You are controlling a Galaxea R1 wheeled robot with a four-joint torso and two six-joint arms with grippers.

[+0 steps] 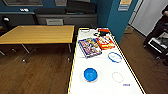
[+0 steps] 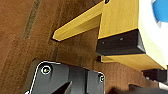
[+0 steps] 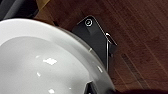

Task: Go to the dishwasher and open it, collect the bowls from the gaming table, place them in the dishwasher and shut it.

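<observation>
Left wrist plate (image 2: 67, 78) occupies the lower left of its frame, dark with round corner fittings; right wrist plate (image 3: 98, 41) shows centre-right of its frame, jaws indiscernible.

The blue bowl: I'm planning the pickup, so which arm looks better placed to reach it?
Probably the left. The blue bowl sits toward the left side of the white table, and the left wrist view shows its edge just past the table corner.

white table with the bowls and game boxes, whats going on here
The robot stands at the near end of the long white-topped table. On it lie a solid bright blue bowl, a shallow pale bowl with a blue rim and two colourful board-game boxes farther back. Both bowls sit untouched on the table. A person stands at the far right.
</observation>
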